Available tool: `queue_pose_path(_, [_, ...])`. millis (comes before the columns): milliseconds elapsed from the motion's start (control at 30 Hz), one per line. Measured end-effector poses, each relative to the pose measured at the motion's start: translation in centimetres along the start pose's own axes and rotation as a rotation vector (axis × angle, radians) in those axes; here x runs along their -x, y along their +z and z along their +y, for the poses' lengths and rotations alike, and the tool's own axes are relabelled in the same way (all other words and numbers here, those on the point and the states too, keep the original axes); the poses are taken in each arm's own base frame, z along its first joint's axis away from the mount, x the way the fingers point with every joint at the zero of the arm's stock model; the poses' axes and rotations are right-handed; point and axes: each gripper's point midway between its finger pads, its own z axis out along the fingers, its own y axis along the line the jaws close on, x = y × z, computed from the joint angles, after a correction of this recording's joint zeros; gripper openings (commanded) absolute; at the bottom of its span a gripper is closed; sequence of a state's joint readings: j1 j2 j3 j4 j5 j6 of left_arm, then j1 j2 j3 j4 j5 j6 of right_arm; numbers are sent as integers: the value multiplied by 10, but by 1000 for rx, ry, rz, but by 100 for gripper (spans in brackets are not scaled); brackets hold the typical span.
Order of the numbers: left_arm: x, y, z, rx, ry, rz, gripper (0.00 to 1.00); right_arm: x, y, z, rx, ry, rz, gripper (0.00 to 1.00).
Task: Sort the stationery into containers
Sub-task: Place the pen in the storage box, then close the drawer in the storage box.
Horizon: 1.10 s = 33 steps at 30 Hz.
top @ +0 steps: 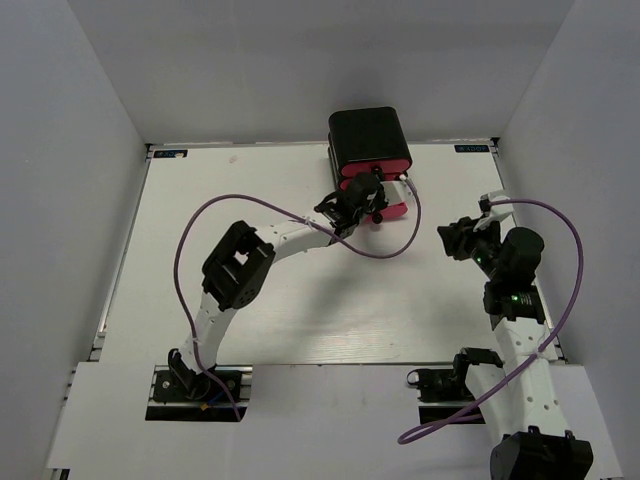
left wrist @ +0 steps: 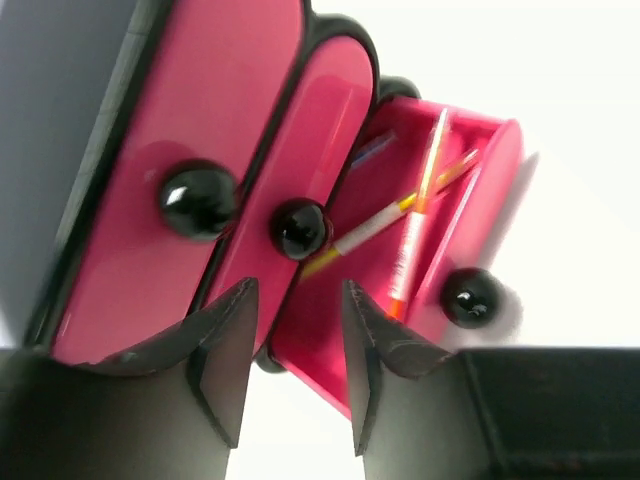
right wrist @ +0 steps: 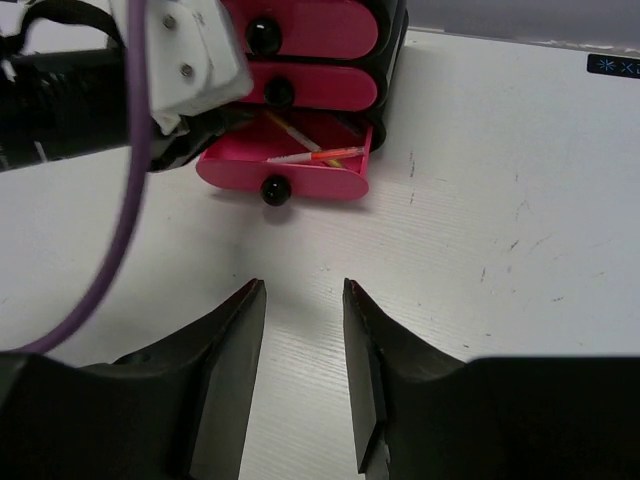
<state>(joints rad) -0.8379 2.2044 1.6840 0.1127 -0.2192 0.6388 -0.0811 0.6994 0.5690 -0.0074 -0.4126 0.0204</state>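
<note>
Left pincer hanging released, empty. Pens lying in the pulled-out bottom drawer just ahead-right of it. Right pincer sitting released, empty. Likely remaining: closing that drawer.

White table with faint scuffs, grey walls around

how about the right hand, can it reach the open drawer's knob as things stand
Probably yes: the right hand faces the knob across bare table, and the left hand hangs just above the drawer, leaving the knob in view.
</note>
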Motion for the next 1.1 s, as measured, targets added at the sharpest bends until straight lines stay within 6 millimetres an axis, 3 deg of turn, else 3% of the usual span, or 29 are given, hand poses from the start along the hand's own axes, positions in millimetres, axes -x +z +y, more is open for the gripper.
queue_pose_path(100, [18,-28,8,-2,-101,-29,15,-5,1,4,37,-16,7,8])
queue_pose_path(200, [43,-74,25,-6,-289,-79,11,-17,3,15,115,-37,33,8])
queue_pose_path(233, [52,-96,35,-3,-357,-97,13,-23,5,18,140,-40,47,13])
queue_pose_path(267, [58,-116,45,4,-420,-112,18,-28,7,20,161,-40,64,16])
queue_pose_path(300, [68,-145,59,16,-511,-145,39,-34,9,21,180,-39,85,23])
queue_pose_path(400, [72,-199,76,24,-659,-173,61,-57,19,22,219,-21,161,31])
queue_pose_path(433, [69,-217,77,22,-703,-171,75,-64,21,23,232,-12,187,33])
queue_pose_path(500, [54,-251,72,10,-779,-142,85,-75,27,26,259,2,231,31])
queue_pose_path(567, [31,-285,60,-3,-840,-105,95,-79,34,29,283,2,259,21])
queue_pose_path(733, [-26,-363,35,-8,-919,-62,97,-73,70,42,356,15,322,21])
queue_pose_path(767, [-34,-374,33,-3,-926,-65,97,-75,77,44,365,27,335,29])
queue_pose_path(867, [-54,-402,26,13,-953,-95,97,-87,96,52,388,88,400,40])
queue_pose_path(967, [-67,-419,22,27,-982,-131,98,-100,116,54,396,164,465,40])
queue_pose_path(1100, [-67,-435,29,54,-1009,-196,99,-119,135,52,380,270,537,49])
